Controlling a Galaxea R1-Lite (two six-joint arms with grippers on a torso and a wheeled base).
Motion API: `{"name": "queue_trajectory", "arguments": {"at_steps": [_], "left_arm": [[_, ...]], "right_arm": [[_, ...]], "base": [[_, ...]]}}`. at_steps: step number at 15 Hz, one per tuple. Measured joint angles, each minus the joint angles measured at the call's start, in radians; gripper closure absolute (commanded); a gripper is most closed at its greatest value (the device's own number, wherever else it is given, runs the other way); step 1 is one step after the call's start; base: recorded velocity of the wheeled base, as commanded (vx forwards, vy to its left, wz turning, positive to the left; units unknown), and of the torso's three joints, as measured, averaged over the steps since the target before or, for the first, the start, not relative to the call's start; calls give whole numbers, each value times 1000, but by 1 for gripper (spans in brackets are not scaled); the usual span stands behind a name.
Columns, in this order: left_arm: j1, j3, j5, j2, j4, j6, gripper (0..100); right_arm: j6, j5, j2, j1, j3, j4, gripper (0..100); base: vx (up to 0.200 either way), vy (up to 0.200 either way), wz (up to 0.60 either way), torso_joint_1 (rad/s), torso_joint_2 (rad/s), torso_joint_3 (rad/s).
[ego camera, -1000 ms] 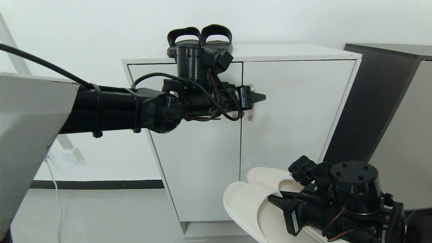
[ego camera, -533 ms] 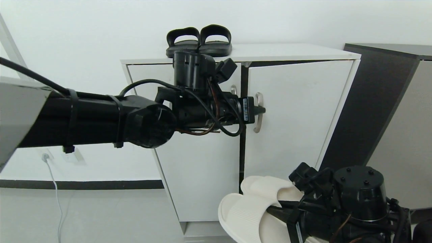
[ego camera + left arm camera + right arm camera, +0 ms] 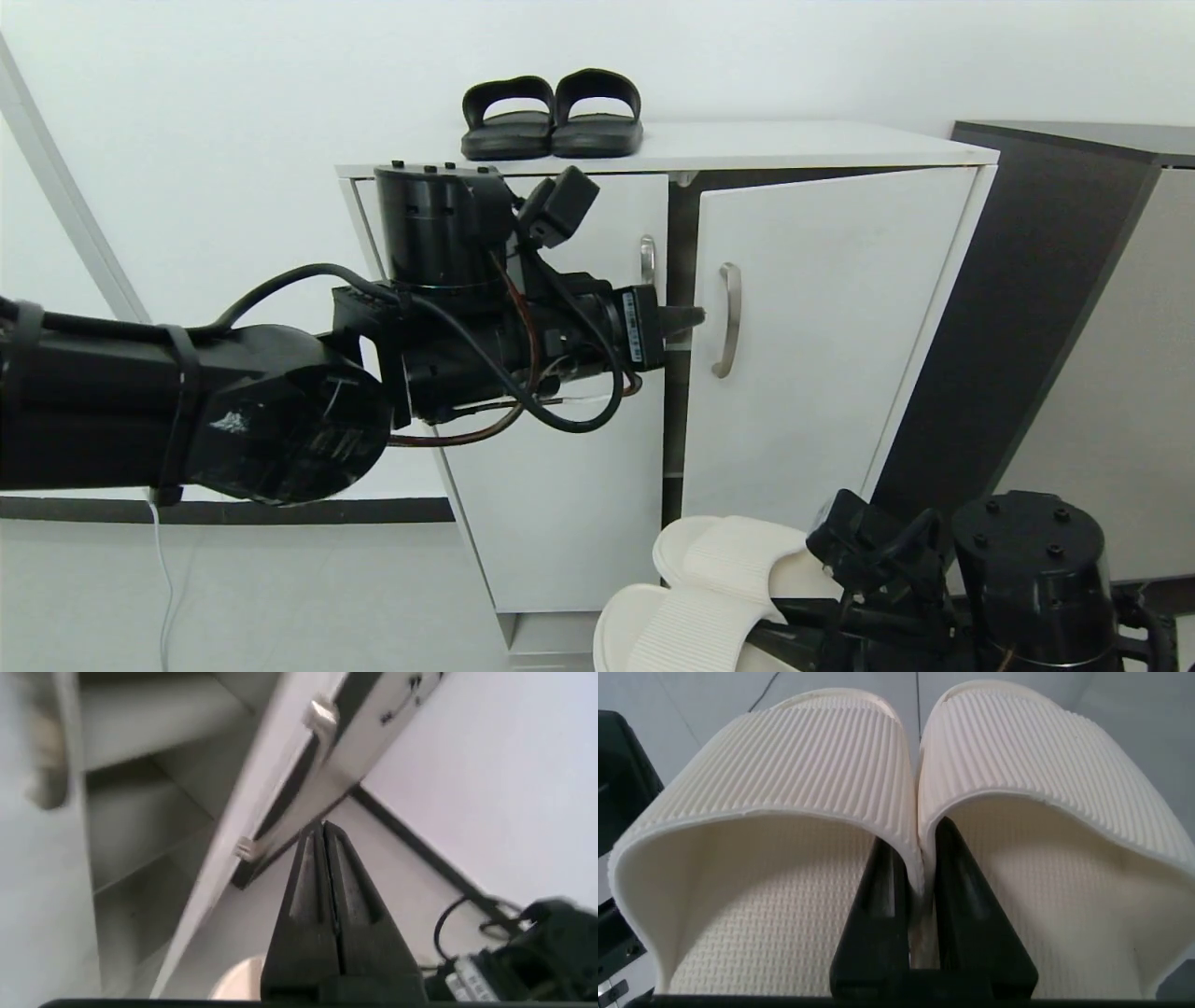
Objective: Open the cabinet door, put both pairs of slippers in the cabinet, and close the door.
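Note:
The white cabinet (image 3: 822,147) has its right door (image 3: 822,345) ajar, with a dark gap beside the shut left door (image 3: 560,485). My left gripper (image 3: 695,317) is shut on nothing. It hovers at that gap, just left of the right door's handle (image 3: 726,320) and apart from it. In the left wrist view its closed fingers (image 3: 324,887) point past the door's edge, with shelves (image 3: 140,812) inside. Black slippers (image 3: 551,117) rest on the cabinet top. My right gripper (image 3: 920,924) is shut on the inner straps of the cream white slippers (image 3: 709,583), low in front of the cabinet.
A dark grey unit (image 3: 1027,308) stands close against the cabinet's right side. A white wall with a black baseboard stripe (image 3: 280,511) and a hanging cable (image 3: 163,579) lies to the left. The left door's handle (image 3: 647,259) is just above my left gripper.
The left gripper pulled the right door ajar by its handle, then came off it, moving left and down. The right arm with the white slippers shifted a little at the same height.

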Motion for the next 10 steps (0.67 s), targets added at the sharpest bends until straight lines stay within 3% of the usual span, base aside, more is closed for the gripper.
{"name": "queue_trajectory", "arguments": {"at_steps": [2,10], "left_arm": [[29,5,-3,3,-28,-33,100],[66,-166,10,185,-126,-36,100]], "right_arm": [[-4,0,-1,7,8,0,100],[-6,-1,-2,24,25,1,100]], "base": [[0,0,0,0,0,0],[0,0,0,0,0,0]]}}
